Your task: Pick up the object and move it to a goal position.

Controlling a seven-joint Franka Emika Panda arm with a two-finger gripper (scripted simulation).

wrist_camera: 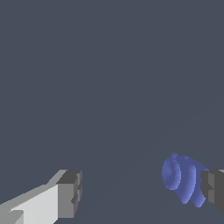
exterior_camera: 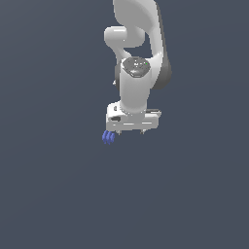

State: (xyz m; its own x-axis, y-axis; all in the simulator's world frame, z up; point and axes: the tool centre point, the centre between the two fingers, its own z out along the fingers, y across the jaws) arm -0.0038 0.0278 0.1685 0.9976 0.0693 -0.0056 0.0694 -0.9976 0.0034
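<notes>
No brand, label or legible writing was found on any surface in either view.

The gripper [exterior_camera: 131, 132] hung from the white arm [exterior_camera: 138, 53], pointing downward over a plain dark grey ground [exterior_camera: 53, 194]. In the wrist view the gripper [wrist_camera: 142, 192] stood with its jaws wide apart, the two dark fingertips [wrist_camera: 70, 192] separated by a broad gap of bare ground. Nothing was clamped between them.

The object [wrist_camera: 183, 183], a small blue-violet ridged lump, lay just beside the inner face of one fingertip; whether it touched that pad could not be determined. The other fingertip was well apart from it.

In the exterior view the object [exterior_camera: 108, 137] sat just below the gripper's end toward the exterior view's left, off the gripper's centre line.
</notes>
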